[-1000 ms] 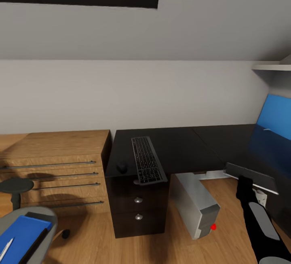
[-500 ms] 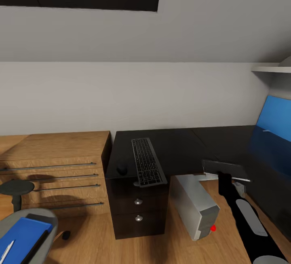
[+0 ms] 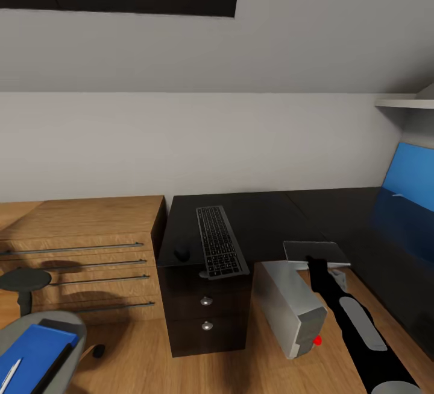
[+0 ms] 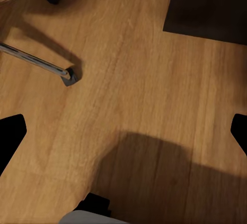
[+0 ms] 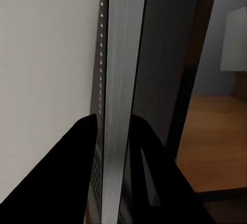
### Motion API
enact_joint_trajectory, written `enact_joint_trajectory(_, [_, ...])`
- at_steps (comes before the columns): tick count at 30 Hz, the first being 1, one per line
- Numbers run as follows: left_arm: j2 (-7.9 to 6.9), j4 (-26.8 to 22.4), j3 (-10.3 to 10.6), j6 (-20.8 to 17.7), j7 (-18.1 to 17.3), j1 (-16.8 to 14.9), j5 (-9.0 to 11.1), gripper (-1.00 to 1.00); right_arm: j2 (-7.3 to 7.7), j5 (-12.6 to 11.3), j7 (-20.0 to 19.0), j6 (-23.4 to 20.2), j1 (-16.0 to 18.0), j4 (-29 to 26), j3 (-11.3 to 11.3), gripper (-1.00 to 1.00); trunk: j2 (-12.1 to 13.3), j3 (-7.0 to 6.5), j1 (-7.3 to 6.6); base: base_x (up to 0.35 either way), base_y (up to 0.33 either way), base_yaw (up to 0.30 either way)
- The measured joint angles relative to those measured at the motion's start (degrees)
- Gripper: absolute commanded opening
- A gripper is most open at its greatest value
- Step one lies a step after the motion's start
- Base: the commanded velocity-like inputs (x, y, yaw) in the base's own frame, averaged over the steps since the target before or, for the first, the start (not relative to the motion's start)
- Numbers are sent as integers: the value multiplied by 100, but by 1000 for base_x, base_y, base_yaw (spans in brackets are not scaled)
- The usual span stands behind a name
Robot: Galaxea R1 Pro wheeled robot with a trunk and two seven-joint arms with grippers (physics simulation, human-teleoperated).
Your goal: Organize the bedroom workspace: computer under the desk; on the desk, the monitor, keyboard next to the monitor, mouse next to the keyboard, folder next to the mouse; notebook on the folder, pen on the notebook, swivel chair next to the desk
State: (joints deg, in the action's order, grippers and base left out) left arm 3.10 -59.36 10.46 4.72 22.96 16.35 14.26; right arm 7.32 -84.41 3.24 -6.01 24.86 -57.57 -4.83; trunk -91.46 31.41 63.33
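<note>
Wooden flooring runs along the near edge, and in the left wrist view the left claw [image 4: 123,131] hangs over bare boards with its two black fingers spread wide apart, a metal leg and caster of the swivel chair [image 3: 42,323] close by. At near left in the head view the chair's grey seat carries the blue folder [image 3: 30,349], and the white pen [image 3: 9,370] lies on top of the folder. To the right, the computer [image 3: 292,306] stands on the floor beside the black drawer unit [image 3: 208,312], at the desk's inner corner, its red button facing near. Just beyond it the right arm [image 3: 355,327] reaches out, and the right claw [image 3: 313,259] pinches a thin grey slab with a pale edge, apparently the notebook [image 3: 316,250], held above the near edge of the desk [image 3: 271,213]; the right wrist view shows both fingers pressed against its silvery edge. Farther left on the glossy black top, the keyboard [image 3: 220,240] lies lengthwise with its near end slightly overhanging, and the mouse [image 3: 181,251] sits just left of it. Beyond, a wooden chest of drawers [image 3: 78,225] meets the desk's left end, and a blue back panel [image 3: 413,177] rises at far right.
</note>
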Motion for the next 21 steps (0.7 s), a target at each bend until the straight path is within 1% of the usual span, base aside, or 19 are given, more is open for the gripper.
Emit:
enact_joint_trajectory(4, [-6, -1, 2, 5, 0, 0, 1, 100, -2, -6, 5, -4, 0, 9, 172, -100, 0, 0, -1, 70, 0, 0])
enact_joint_trajectory(7, [-7, -1, 2, 5, 0, 0, 3, 100, -6, -5, 4, -5, -2, 18, 192, -100, 0, 0, -2, 192, 0, 0])
enact_joint_trajectory(14, [-9, -2, -6, 6, 0, 1, 8, 100, -32, -5, 9, -4, -7, 98, 211, -100, 0, 0, -3, 283, 33, 0])
enact_joint_trajectory(21, [-9, -1, -13, 7, 2, 0, 8, 100, -35, -1, 14, -8, -8, 227, 301, -100, 0, 0, -1, 86, 14, 0])
